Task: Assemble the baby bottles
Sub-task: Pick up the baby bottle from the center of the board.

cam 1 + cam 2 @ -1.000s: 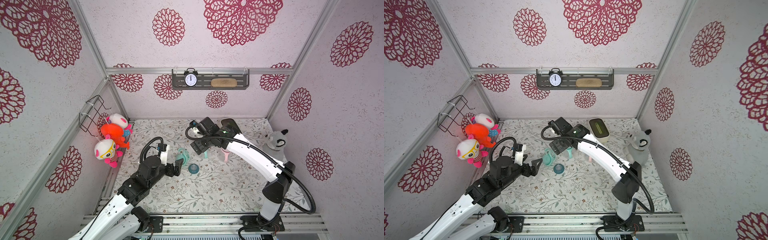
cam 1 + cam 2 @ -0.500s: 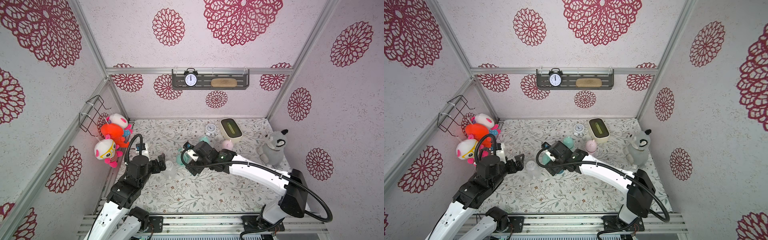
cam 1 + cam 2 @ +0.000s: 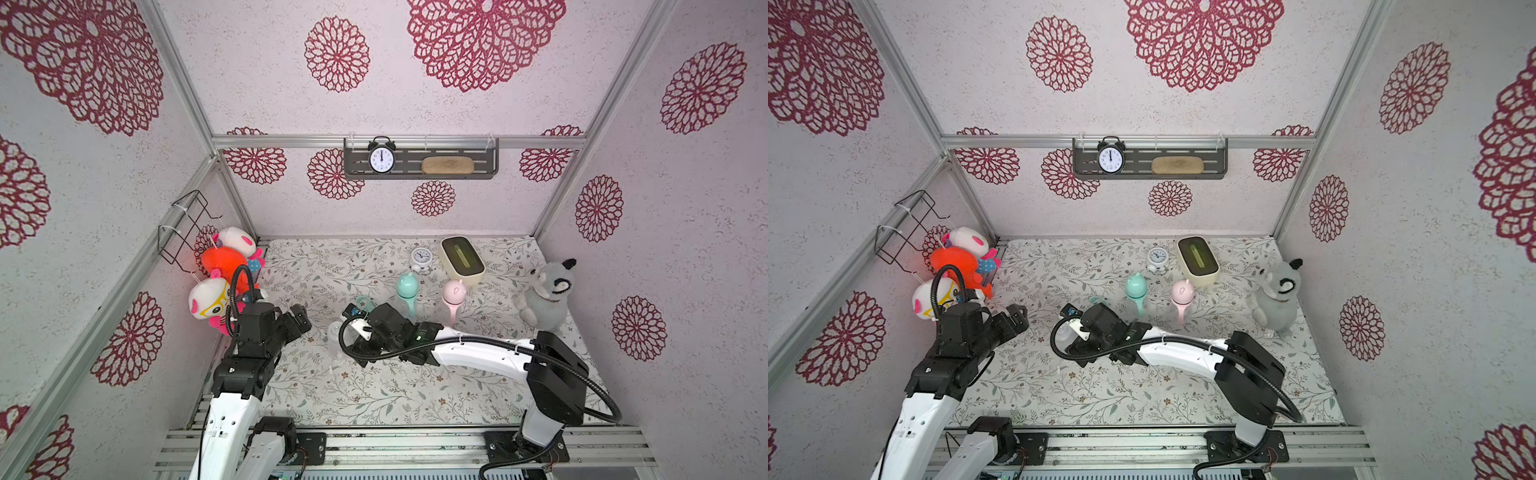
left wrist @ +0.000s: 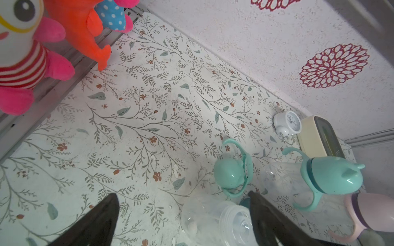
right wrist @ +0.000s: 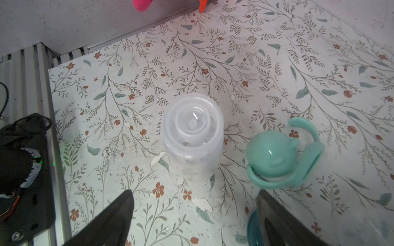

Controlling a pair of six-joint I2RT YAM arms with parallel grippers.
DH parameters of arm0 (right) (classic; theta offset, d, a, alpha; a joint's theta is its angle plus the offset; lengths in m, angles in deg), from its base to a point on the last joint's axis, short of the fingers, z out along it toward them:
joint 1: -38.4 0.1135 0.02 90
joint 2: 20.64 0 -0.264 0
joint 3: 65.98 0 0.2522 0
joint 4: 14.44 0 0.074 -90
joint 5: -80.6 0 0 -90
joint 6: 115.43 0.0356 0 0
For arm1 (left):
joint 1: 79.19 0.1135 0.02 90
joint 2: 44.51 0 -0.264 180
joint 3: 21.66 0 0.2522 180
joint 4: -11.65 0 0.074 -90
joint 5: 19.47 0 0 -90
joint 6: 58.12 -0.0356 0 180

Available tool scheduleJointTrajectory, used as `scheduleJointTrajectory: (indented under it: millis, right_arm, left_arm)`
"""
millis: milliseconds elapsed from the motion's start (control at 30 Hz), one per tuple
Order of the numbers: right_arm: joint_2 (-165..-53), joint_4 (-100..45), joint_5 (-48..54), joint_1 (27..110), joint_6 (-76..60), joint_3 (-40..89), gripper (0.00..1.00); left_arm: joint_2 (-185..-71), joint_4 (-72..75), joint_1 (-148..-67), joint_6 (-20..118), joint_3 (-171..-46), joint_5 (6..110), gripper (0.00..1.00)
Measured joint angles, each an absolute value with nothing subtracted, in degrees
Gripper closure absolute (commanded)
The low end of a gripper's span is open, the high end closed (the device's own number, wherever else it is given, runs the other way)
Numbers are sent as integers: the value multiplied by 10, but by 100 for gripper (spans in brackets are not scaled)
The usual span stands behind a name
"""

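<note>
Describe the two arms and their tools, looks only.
The left arm and right arm have white link shells and black joint housings. A black ribbed cable loops along each. The left tool and right tool have black, tapering wedge fingers.

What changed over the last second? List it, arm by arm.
The left arm pulled back toward the plush toys, jaws open and empty. The right arm swung from the rear forward to the uncapped clear plastic bottle, jaws open around nothing. No grasp or release shows. The capped mint-green bottle, capped pink bottle and loose mint dome cap with handle ring stayed put.
</note>
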State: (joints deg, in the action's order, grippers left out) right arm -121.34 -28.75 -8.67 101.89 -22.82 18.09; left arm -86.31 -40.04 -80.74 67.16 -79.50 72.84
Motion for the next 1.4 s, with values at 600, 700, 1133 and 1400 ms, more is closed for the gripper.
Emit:
scheduleJointTrajectory:
  millis: [600, 700, 1133, 1400]
  right_arm:
    - [-1330, -190, -74, 1022, -224, 241, 10]
    - [-1342, -190, -75, 1022, -223, 250, 12]
    - [-1363, -177, -77, 1022, -211, 266, 26]
    - [-1364, -168, -78, 1021, -207, 268, 48]
  left_arm:
    - [-876, -365, -761, 675, -782, 631, 2]
    - [-876, -358, -760, 675, -779, 624, 2]
    - [-871, -351, -760, 675, -776, 612, 2]
    - [-871, -343, -760, 675, -769, 592, 2]
